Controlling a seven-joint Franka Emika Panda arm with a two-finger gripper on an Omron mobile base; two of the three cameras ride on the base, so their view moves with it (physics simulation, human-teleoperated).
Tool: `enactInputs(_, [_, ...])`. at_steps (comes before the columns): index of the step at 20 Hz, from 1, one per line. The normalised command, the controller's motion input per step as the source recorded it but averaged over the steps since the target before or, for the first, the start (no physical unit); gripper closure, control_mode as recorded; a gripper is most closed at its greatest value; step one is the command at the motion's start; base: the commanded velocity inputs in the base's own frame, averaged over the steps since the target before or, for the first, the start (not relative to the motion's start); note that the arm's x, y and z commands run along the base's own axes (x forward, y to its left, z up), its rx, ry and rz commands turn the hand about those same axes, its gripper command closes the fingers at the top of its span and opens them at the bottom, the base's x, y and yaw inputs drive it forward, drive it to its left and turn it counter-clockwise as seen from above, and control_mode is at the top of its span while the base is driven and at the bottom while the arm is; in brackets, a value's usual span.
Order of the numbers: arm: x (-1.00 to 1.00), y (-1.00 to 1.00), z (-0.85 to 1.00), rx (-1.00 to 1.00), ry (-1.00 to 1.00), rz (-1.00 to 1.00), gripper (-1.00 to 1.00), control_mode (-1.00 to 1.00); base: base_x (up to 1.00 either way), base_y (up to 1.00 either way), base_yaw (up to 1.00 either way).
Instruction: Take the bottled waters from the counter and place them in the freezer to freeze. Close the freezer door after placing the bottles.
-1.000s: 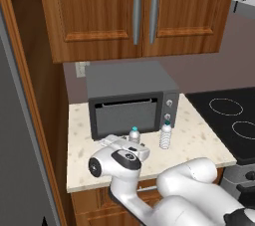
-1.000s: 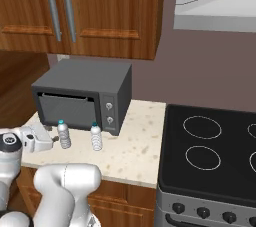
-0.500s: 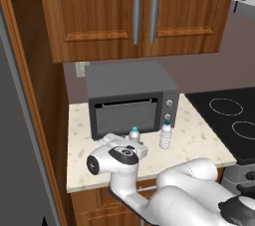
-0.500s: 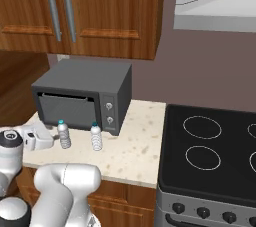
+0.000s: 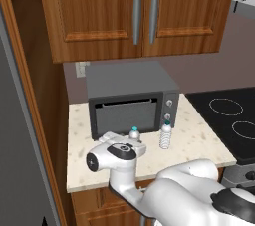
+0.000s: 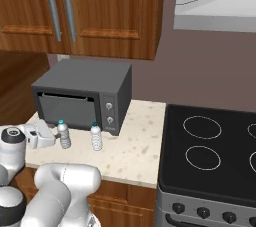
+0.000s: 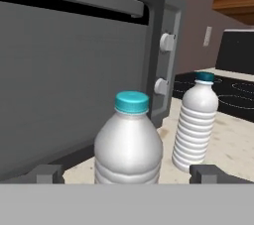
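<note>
beige counter (image 5: 199, 138) carries a grey toaster oven (image 5: 130, 98), before it two bottles upright and apart, near bottle (image 7: 129, 142) between the spread, empty tips of the gripper (image 7: 128, 173), far bottle (image 7: 196, 119) rightward.

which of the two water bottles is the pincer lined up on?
The left bottle, nearer the fridge side of the counter: it sits between the open pincer fingertips. The other bottle stands apart, in front of the toaster oven knobs.
</note>
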Motion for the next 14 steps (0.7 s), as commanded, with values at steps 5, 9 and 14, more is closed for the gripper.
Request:
enactInputs(5, [0.0, 0.0, 0.0, -0.02, 0.0, 0.0, -1.0, -1.0, 0.0, 0.0, 0.0])
enactInputs(9, [0.0, 0.0, 0.0, -0.01, 0.0, -0.01, -1.0, -1.0, 0.0, 0.0, 0.0])
enactInputs(14, [0.0, -0.05, -0.05, -0.02, 0.0, -0.03, -1.0, -1.0, 0.0, 0.0, 0.0])
